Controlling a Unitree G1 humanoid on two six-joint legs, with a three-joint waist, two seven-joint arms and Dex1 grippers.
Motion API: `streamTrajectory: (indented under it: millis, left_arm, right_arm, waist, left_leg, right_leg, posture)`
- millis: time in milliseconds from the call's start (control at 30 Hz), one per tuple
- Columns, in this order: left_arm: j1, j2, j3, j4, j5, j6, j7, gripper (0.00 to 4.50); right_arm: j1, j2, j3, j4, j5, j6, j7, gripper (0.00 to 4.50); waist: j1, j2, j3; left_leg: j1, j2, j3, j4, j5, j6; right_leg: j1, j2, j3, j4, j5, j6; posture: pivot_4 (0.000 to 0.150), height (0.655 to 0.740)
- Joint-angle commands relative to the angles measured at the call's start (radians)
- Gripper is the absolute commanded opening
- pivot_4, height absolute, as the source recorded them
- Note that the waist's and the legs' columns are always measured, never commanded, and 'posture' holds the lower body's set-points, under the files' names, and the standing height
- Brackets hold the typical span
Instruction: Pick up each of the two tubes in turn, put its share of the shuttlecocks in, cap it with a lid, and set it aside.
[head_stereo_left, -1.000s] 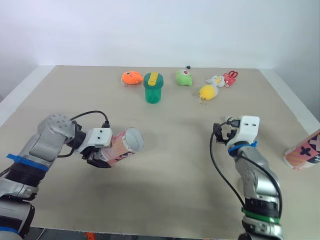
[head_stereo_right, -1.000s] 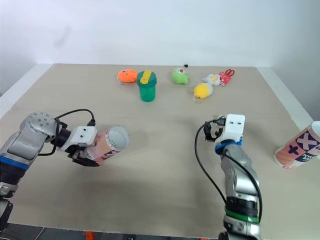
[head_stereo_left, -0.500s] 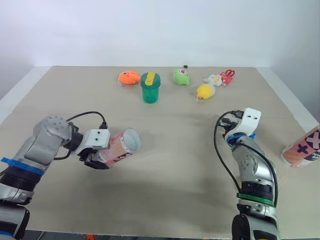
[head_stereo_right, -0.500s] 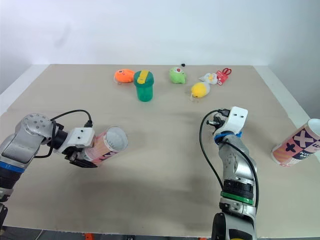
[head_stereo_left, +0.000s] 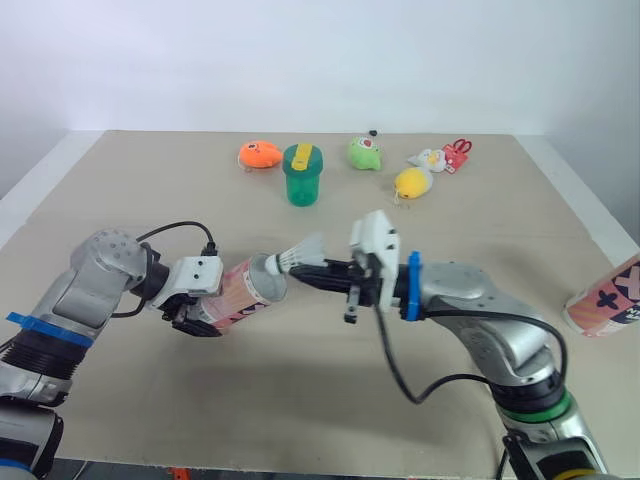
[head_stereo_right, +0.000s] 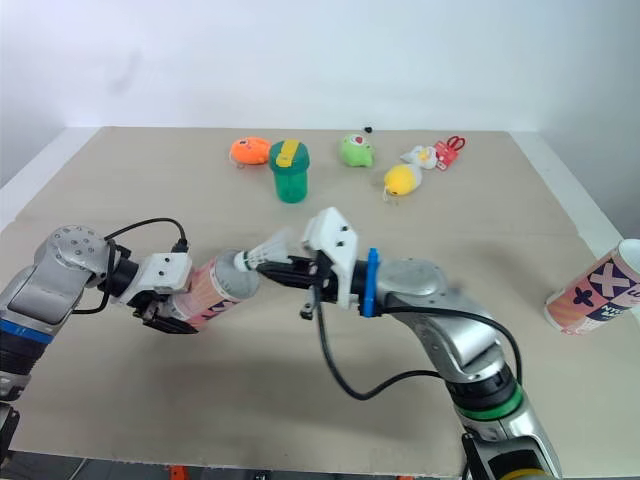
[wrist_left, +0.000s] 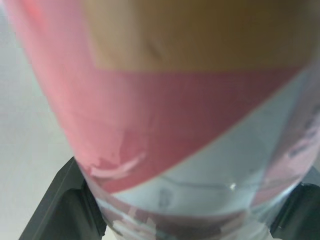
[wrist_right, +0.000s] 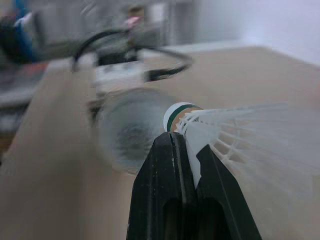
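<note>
above table (head_stereo_left: 130, 170), right fingers (wrist_right: 170, 170) pinch shuttlecock (head_stereo_left: 303, 250) at tube (head_stereo_left: 235, 295) mouth.

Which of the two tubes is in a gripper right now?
The tube in the left gripper, mouth facing the shuttlecock; the other tube sits untouched at the table's right edge.

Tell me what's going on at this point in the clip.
The left pincer holds a pink tube off the table, tilted with its open mouth towards the right arm. The right pincer is shut on a white shuttlecock, cork end first at the tube's mouth, not clearly inside yet. A second tube sits near the table's right edge; a green cup stands at the far side.
</note>
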Motion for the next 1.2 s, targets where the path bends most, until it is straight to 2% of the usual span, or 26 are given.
streamTrajectory:
  millis: [33,67,167,200,300,367,400,500,533,567,600,733,867,1033,1200]
  left_arm:
    - [0.006,-0.025,-0.040,0.007,-0.003,0.004,0.013,3.35]
    - [0.008,-0.024,-0.038,0.004,-0.004,0.006,0.014,3.35]
    - [0.020,-0.018,-0.033,-0.007,-0.006,0.011,0.016,3.35]
    - [0.023,-0.017,-0.031,-0.009,-0.007,0.013,0.017,3.35]
    - [0.029,-0.012,-0.025,-0.013,-0.009,0.018,0.020,3.35]
    - [0.032,-0.012,-0.023,-0.017,-0.009,0.021,0.023,3.35]
    - [0.034,-0.012,-0.021,-0.019,-0.010,0.023,0.024,3.35]
    - [0.038,-0.012,-0.020,-0.023,-0.012,0.027,0.027,3.35]
    - [0.038,-0.013,-0.021,-0.023,-0.012,0.028,0.029,3.35]
    - [0.038,-0.014,-0.022,-0.023,-0.012,0.029,0.030,3.35]
    - [0.036,-0.017,-0.025,-0.021,-0.012,0.029,0.032,3.35]
    - [0.017,-0.035,-0.036,-0.013,-0.010,0.032,0.036,3.35]
    - [0.021,-0.041,-0.036,-0.021,-0.011,0.037,0.039,3.35]
    - [0.037,-0.035,-0.029,-0.041,-0.015,0.051,0.043,3.35]
    - [0.069,-0.021,-0.019,-0.080,-0.026,0.073,0.053,3.35]
  right_arm:
    - [-0.052,0.026,0.063,0.033,-0.066,-0.058,0.019,0.05]
    - [-0.065,0.037,0.074,0.041,-0.072,-0.059,0.021,0.05]
    - [-0.093,0.064,0.083,0.042,-0.050,-0.037,0.041,0.97]
    - [-0.102,0.067,0.069,0.042,-0.038,-0.028,0.048,1.48]
    - [-0.136,0.063,0.001,0.045,0.019,0.008,0.061,2.55]
    - [-0.160,0.052,-0.046,0.055,0.053,0.030,0.071,2.55]
    - [-0.182,0.039,-0.073,0.072,0.068,0.039,0.083,2.41]
    - [-0.229,-0.001,-0.078,0.128,0.050,0.030,0.126,1.40]
    - [-0.242,-0.014,-0.049,0.147,0.025,0.019,0.147,1.00]
    - [-0.255,-0.023,-0.010,0.166,-0.006,0.004,0.168,0.32]
    - [-0.269,-0.022,0.038,0.186,-0.041,-0.012,0.185,0.05]
    - [-0.339,0.084,0.244,0.309,-0.196,-0.112,0.213,0.05]
    - [-0.390,0.233,0.366,0.477,-0.307,-0.205,0.216,0.05]
    - [-0.398,0.301,0.357,0.509,-0.342,-0.232,0.242,0.05]
    - [-0.387,0.216,0.230,0.376,-0.252,-0.134,0.319,0.05]
  waist:
    - [0.001,0.000,0.000]
    - [0.001,0.000,0.000]
    - [0.001,0.000,0.000]
    - [0.001,0.000,0.000]
    - [0.001,-0.001,0.000]
    - [0.000,-0.001,0.000]
    - [0.000,-0.001,0.000]
    - [0.000,-0.001,0.000]
    - [0.000,-0.001,0.000]
    - [0.000,-0.001,0.000]
    - [0.000,-0.001,0.000]
    - [0.000,-0.001,0.001]
    - [-0.001,-0.001,0.000]
    - [-0.008,-0.004,-0.001]
    - [-0.005,-0.003,-0.001]
  left_leg:
    - [-0.001,-0.001,0.000,0.000,0.000,0.000]
    - [-0.001,-0.001,0.000,0.000,0.000,0.000]
    - [-0.001,-0.001,0.000,0.000,0.000,0.000]
    - [-0.001,-0.001,-0.001,0.000,0.000,0.000]
    - [-0.001,-0.001,-0.002,0.000,0.000,0.000]
    - [-0.001,-0.001,-0.002,0.000,0.000,0.000]
    - [-0.001,-0.001,-0.002,0.000,0.000,0.000]
    - [-0.001,-0.001,-0.002,0.000,0.000,0.000]
    - [-0.001,0.000,-0.002,0.000,0.000,0.000]
    - [-0.001,0.000,-0.002,0.000,0.000,0.000]
    - [-0.001,0.000,-0.002,0.000,0.000,0.000]
    - [-0.001,-0.001,-0.002,-0.001,0.000,0.000]
    - [-0.001,-0.001,-0.003,0.000,0.000,0.000]
    - [0.002,0.003,-0.002,-0.001,0.000,0.000]
    - [0.004,0.012,-0.003,-0.001,0.001,0.000]
  right_leg:
    - [0.000,0.000,0.000,0.000,0.000,0.001]
    - [0.000,-0.001,0.000,0.000,0.000,0.001]
    - [0.000,-0.001,0.000,0.000,0.000,0.001]
    - [0.000,0.000,0.000,0.000,0.000,0.001]
    - [0.001,-0.001,-0.001,0.000,0.000,0.001]
    - [0.000,-0.001,-0.001,0.000,0.000,0.001]
    - [0.000,-0.001,-0.001,0.000,0.000,0.001]
    - [0.000,-0.001,-0.002,0.000,0.000,0.001]
    - [0.000,-0.001,-0.002,0.000,0.000,0.000]
    - [0.000,-0.001,-0.002,0.000,0.000,0.000]
    - [0.000,-0.001,-0.002,0.000,-0.001,0.000]
    - [-0.001,0.001,-0.002,0.001,0.000,-0.001]
    - [-0.001,0.002,-0.002,0.001,0.000,-0.001]
    - [0.000,0.005,-0.003,0.002,0.002,-0.005]
    - [-0.001,0.012,-0.006,0.003,0.005,-0.013]
  posture:
    - [0.150,0.7400]
    - [0.150,0.7400]
    - [0.150,0.7400]
    - [0.150,0.7400]
    - [0.150,0.7400]
    - [0.150,0.7400]
    - [0.150,0.7400]
    - [0.150,0.7400]
    - [0.150,0.7400]
    - [0.150,0.7400]
    - [0.150,0.7400]
    - [0.150,0.7400]
    - [0.150,0.7400]
    - [0.150,0.7400]
    - [0.150,0.7400]
